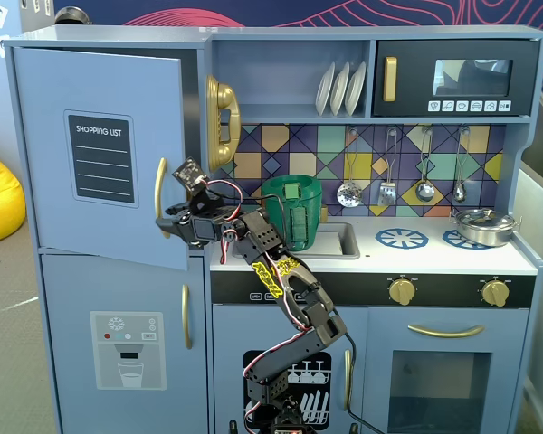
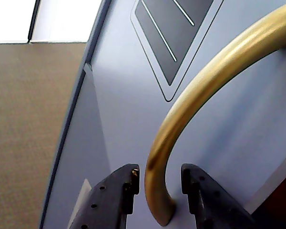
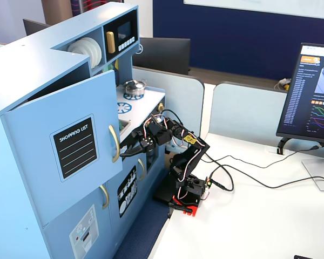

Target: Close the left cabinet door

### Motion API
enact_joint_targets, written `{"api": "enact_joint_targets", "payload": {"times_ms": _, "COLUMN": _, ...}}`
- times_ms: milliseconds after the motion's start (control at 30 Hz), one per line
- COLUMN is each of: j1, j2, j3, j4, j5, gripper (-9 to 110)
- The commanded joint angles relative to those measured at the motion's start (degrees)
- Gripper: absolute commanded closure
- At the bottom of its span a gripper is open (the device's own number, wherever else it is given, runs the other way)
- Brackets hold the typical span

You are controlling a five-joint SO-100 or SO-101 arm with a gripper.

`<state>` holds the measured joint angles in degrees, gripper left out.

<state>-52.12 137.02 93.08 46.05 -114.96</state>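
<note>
The left cabinet door (image 1: 95, 154), a large light-blue panel bearing a black "SHOPPING LIST" chalkboard (image 1: 100, 157), stands ajar at the upper left of a fixed view. We see its curved gold handle (image 2: 190, 100) between the black gripper's (image 2: 159, 179) parted fingers (image 2: 124, 183) in the wrist view.

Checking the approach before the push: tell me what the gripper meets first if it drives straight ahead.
Probably the left cabinet door: the gripper has open fingers either side of the gold handle, pointing at the panel; remaining depth unclear.

Hand (image 2: 159, 179) parted — arm outstretched.
</note>
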Motion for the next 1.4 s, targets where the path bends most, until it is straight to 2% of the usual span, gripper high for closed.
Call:
{"api": "enact_joint_targets", "payload": {"times_ms": 0, "j1": 4.83, "j2": -0.18, "j3": -2.2, "j4": -4.22, "j5": 2.64, "gripper": 102}}
{"api": "enact_joint_targets", "payload": {"times_ms": 533, "j1": 14.24, "j2": -9.84, "j3": -2.29, "j4": -17.05, "j5": 6.06, "gripper": 102}}
{"api": "enact_joint_targets", "payload": {"times_ms": 767, "j1": 16.0, "j2": -10.72, "j3": -2.99, "j4": -17.23, "j5": 6.86, "gripper": 102}}
{"api": "enact_joint_targets", "payload": {"times_ms": 1067, "j1": 14.85, "j2": -1.23, "j3": 2.11, "j4": -10.11, "j5": 7.03, "gripper": 102}}
{"api": "enact_joint_targets", "payload": {"times_ms": 1200, "j1": 19.16, "j2": 5.89, "j3": 7.73, "j4": -4.57, "j5": 8.26, "gripper": 102}}
{"api": "enact_joint_targets", "payload": {"times_ms": 1367, "j1": 29.79, "j2": 13.89, "j3": 16.0, "j4": 6.06, "j5": 9.76, "gripper": 102}}
